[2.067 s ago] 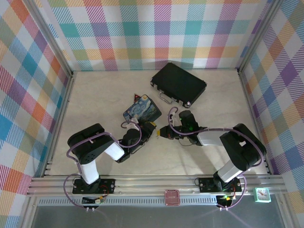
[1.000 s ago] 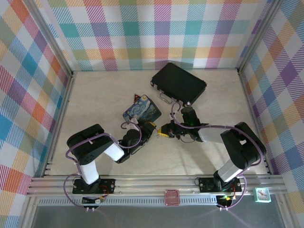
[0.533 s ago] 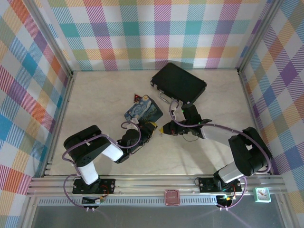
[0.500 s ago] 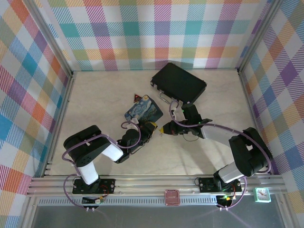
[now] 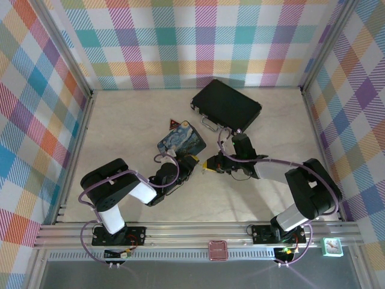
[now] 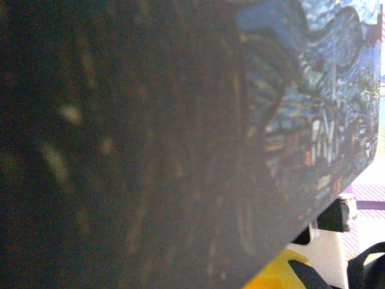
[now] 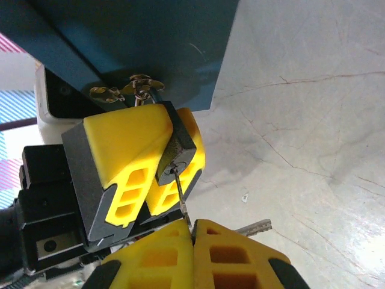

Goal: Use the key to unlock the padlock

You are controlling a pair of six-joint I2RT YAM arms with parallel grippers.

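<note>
In the right wrist view the small dark padlock (image 7: 182,142) sits pinched between the yellow fingers (image 7: 123,150) of my left gripper (image 7: 175,147), keyhole end facing me. Its shackle end points toward a brass hasp (image 7: 137,88) on the blue tin (image 7: 150,42). My right gripper (image 7: 194,227) is shut on the thin silvery key (image 7: 180,192), whose tip touches the keyhole. A second key (image 7: 255,227) sticks out sideways from the same fingers. From above, the left gripper (image 5: 191,165) and right gripper (image 5: 209,165) meet tip to tip just below the tin (image 5: 180,139).
A black briefcase (image 5: 227,105) lies at the back, close behind the right wrist. A small red triangular piece peeks out behind the tin. The left wrist view is pressed against the painted tin (image 6: 319,120). Bare marble table (image 5: 120,120) spreads left and in front.
The right arm has shifted its elbow and wrist slightly while its gripper stays at the left gripper's tips. The tin has shifted slightly. Both grips are unchanged.
</note>
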